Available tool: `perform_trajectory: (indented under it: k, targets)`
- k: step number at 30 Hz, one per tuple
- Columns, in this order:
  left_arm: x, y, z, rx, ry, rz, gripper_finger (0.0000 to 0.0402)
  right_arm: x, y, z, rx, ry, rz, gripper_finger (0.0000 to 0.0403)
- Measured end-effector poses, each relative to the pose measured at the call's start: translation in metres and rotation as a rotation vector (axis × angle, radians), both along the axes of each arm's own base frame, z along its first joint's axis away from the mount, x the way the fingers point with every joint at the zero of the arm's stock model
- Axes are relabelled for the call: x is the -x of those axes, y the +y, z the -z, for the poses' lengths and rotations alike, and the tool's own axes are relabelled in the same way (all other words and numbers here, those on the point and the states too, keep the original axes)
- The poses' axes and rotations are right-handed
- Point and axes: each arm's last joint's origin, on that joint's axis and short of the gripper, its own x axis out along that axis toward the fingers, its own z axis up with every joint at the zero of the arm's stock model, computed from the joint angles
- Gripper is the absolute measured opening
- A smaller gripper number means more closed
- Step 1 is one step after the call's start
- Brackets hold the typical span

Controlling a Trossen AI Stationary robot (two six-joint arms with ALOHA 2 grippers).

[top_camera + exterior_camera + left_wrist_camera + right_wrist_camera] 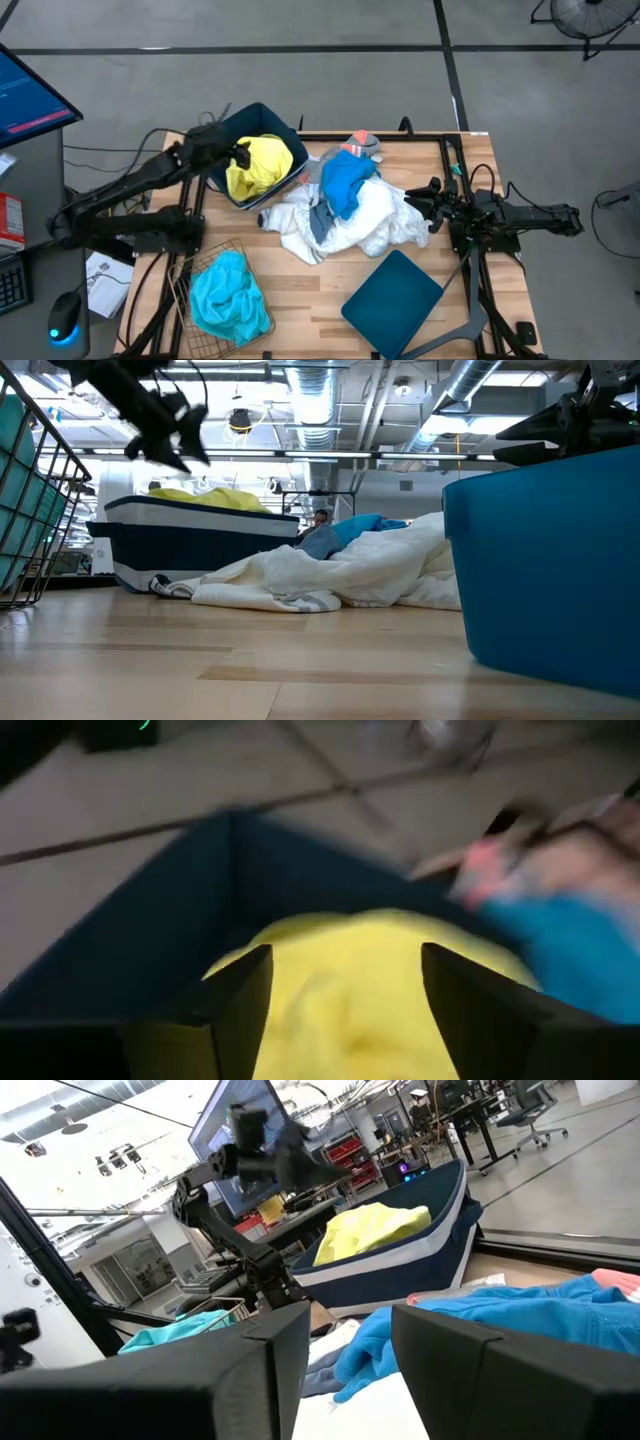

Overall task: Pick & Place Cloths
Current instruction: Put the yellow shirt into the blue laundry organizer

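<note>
A yellow cloth [260, 165] lies heaped in a dark blue bin [262, 113] at the table's far left. My left gripper [240, 155] hangs open above it, clear of it in the low view [175, 445]; its fingers frame the yellow cloth in the left wrist view [345, 990]. A heap of white cloths [350, 225] lies mid-table with a blue cloth [345, 182] on top. A grey sock with an orange band [360, 143] lies at the heap's far side. A turquoise garment [228, 295] lies in the wire basket [185, 268]. My right gripper [418, 197] is open at the heap's right edge, above the table.
A dark blue plastic bin [393, 290] stands at the near right, and it fills the right of the low view [550, 580]. The wire basket stands at the near left corner. Bare wood [310, 300] lies between basket and near bin. A monitor [30, 95] stands off the table's left.
</note>
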Motion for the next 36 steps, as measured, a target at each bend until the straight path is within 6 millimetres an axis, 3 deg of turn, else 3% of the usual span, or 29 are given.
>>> perform_trajectory:
  k: [2, 4, 6, 9, 11, 17, 22, 30, 36]
  targets:
    - [0.001, -0.003, -0.014, -0.041, -0.113, 0.072, 0.0240, 0.000, 0.000, 0.000, 0.000, 0.000, 0.000, 0.0137]
    - [-0.002, -0.005, -0.026, -0.091, -0.225, 0.157, 0.0212, 0.000, 0.000, 0.000, 0.000, 0.004, 0.000, 0.0137]
    - [-0.008, -0.007, -0.032, -0.116, -0.282, 0.219, 0.0160, 0.000, 0.000, 0.000, 0.000, 0.005, 0.000, 0.0137]
    - [-0.019, -0.005, -0.025, -0.087, -0.261, 0.246, 0.0048, 0.000, 0.000, 0.001, 0.000, 0.006, 0.001, 0.0138]
    - [-0.029, -0.001, -0.015, -0.031, -0.237, 0.263, 0.0017, 0.000, 0.000, 0.001, 0.000, 0.007, 0.001, 0.0138]
    - [-0.064, 0.011, 0.022, 0.147, -0.158, 0.314, 0.0002, 0.000, 0.000, 0.001, 0.000, 0.007, 0.005, 0.0133]
    - [-0.082, 0.020, 0.053, 0.236, -0.044, 0.304, 0.0000, 0.000, -0.001, 0.001, -0.001, 0.009, 0.019, 0.0134]
    - [-0.082, 0.030, 0.098, 0.306, 0.255, 0.096, 0.0000, 0.000, -0.001, 0.003, 0.000, 0.032, 0.019, 0.0129]
    - [-0.079, 0.040, 0.110, 0.282, 0.342, -0.020, 0.0000, 0.000, -0.001, 0.003, 0.010, 0.036, 0.021, 0.0128]
